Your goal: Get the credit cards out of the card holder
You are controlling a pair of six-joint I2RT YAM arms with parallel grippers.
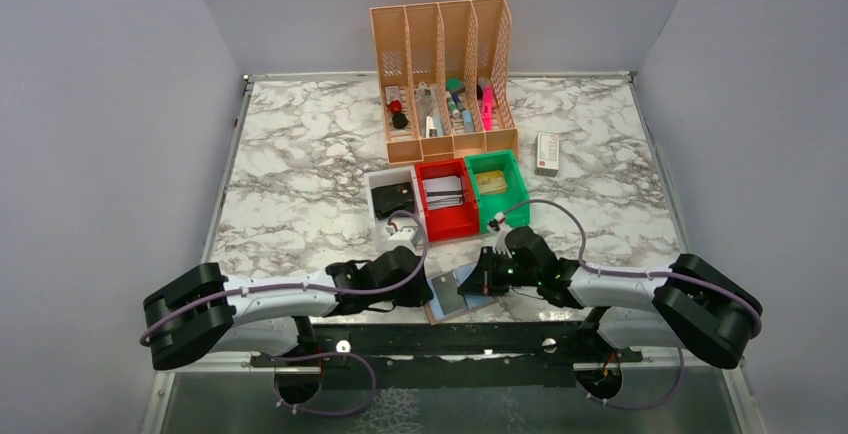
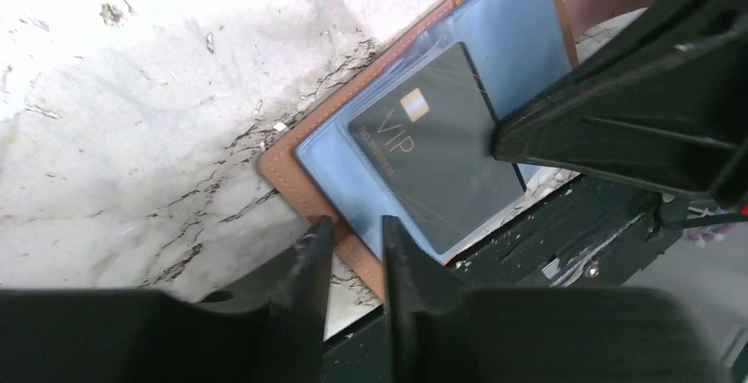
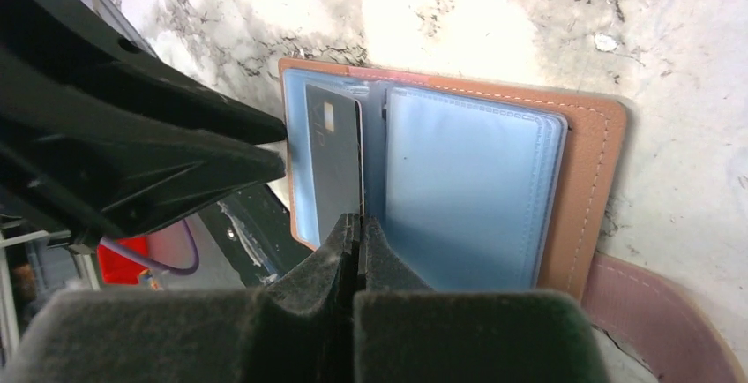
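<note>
The tan-brown card holder (image 1: 447,306) lies open at the table's near edge, partly over the black rail. Its blue plastic sleeves (image 3: 467,180) show inside the brown border (image 2: 287,176). A dark credit card marked VIP (image 2: 432,153) sticks partly out of a sleeve; it also shows in the right wrist view (image 3: 331,158). My right gripper (image 3: 359,221) is shut on this card's edge. My left gripper (image 2: 350,233) has its jaws slightly apart, its tips over the holder's brown corner. Both grippers (image 1: 420,289) (image 1: 483,276) meet at the holder.
White (image 1: 377,186), red (image 1: 447,222) and green (image 1: 512,176) bins stand just behind the holder. An orange file organiser (image 1: 445,29) is at the back, a small white box (image 1: 547,152) to its right. The holder's brown strap (image 3: 657,312) trails to one side.
</note>
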